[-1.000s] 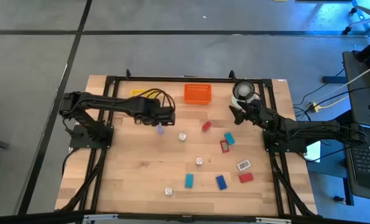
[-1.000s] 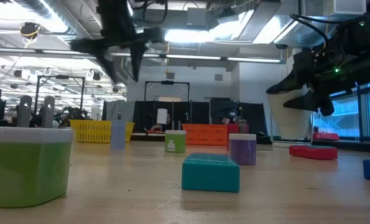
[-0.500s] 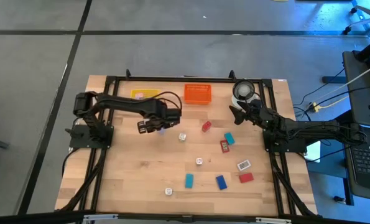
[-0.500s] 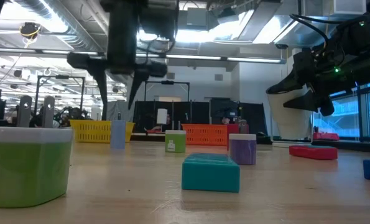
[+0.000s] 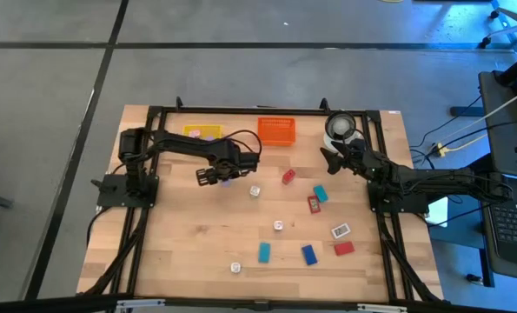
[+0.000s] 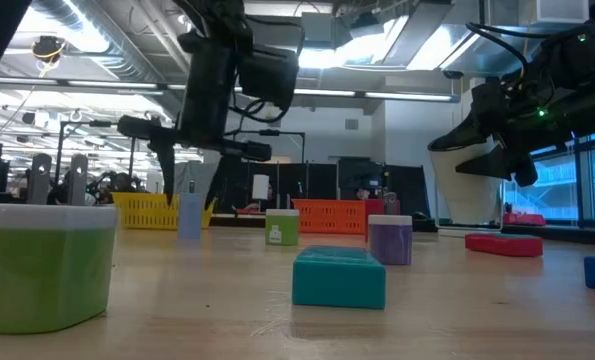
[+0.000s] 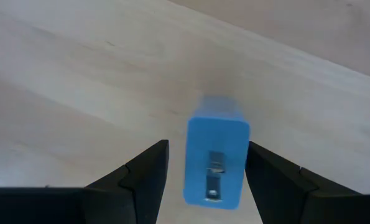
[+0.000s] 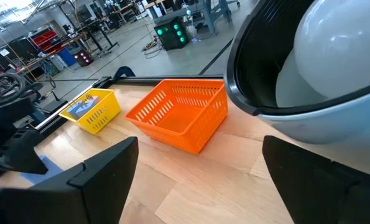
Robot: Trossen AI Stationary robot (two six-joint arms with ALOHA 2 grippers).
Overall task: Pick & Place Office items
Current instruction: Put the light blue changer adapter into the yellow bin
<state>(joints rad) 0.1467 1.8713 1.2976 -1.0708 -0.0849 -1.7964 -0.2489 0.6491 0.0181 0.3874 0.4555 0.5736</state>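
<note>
A pale blue block with two metal prongs on its top stands upright on the wooden table, left of centre. My left gripper points down over it, open. Its fingers stand on either side of the block without touching it, as the low view also shows. Other office items lie scattered to the right: a red block, a teal block, a white cube. My right gripper waits open at the far right, beside the white container.
A yellow tray and an orange tray stand at the far edge. More small blocks lie toward the near right: teal, blue, red. A green-and-white cube sits close to the low camera.
My left gripper has come down toward the pale blue block and rolled about its own axis, so that its fingers now stand on either side of the block. The block has stayed where it was.
</note>
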